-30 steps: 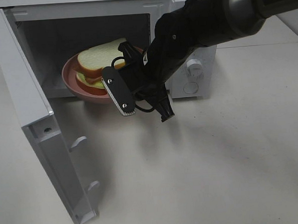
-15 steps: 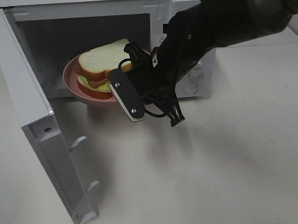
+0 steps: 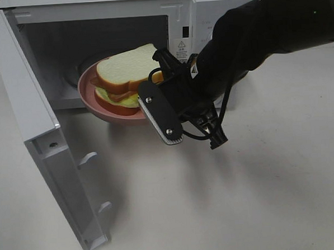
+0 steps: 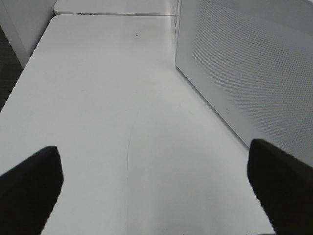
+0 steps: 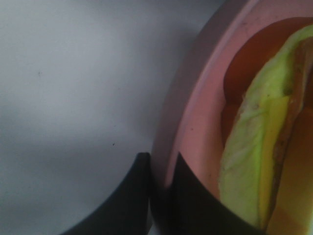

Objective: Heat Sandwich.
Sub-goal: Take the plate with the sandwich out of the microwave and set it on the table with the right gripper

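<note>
Sandwich (image 3: pixel 127 68) on plate (image 3: pixel 98 100) being held at the oven (image 3: pixel 206 11) mouth.
The plate rim is being pinched by the closed right tool (image 5: pixel 159 193); level, slow carrying is being called for, clear of the door (image 3: pixel 39 137). The left tool (image 4: pixel 156 188) is being kept wide, empty, over bare white counter (image 3: pixel 260 198).

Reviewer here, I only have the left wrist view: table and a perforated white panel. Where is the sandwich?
Observer: The sandwich sits on a pink plate at the mouth of the open microwave.
Operator: Is anything holding the plate?
Observer: Yes. The right gripper is shut on the plate's rim, one finger on each side.
Operator: And the door?
Observer: The door is swung wide open.
</note>
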### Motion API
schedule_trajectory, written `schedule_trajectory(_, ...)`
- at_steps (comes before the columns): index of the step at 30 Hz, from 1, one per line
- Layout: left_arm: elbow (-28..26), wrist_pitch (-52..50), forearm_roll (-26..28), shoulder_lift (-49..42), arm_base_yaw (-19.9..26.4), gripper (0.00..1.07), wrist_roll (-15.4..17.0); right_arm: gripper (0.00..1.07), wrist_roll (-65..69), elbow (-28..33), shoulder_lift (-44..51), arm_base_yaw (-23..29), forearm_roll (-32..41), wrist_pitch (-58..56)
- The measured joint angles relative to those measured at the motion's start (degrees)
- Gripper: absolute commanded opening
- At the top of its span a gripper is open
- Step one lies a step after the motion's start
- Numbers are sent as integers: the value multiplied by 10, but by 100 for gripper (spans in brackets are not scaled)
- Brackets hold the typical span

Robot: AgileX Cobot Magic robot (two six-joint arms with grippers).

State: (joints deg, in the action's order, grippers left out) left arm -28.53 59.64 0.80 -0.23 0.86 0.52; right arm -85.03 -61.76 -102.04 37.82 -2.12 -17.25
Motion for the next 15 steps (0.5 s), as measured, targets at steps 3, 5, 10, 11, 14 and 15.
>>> schedule_trajectory(3, 0, 0, 0, 0, 0, 97, 0, 0, 2, 19, 22, 0, -1, -1)
schedule_trajectory(5, 0, 0, 0, 0, 0, 97, 0, 0, 3, 26, 30, -1, -1, -1)
schedule_trajectory(10, 0, 0, 0, 0, 0, 97, 0, 0, 5, 56, 62, -2, -1, -1)
schedule_trajectory(11, 0, 0, 0, 0, 0, 97, 0, 0, 6, 68, 75, -4, -1, -1)
schedule_trajectory(14, 0, 0, 0, 0, 0, 97, 0, 0, 6, 83, 89, -5, -1, 0)
schedule_trajectory(15, 0, 0, 0, 0, 0, 97, 0, 0, 6, 90, 96, -6, -1, 0)
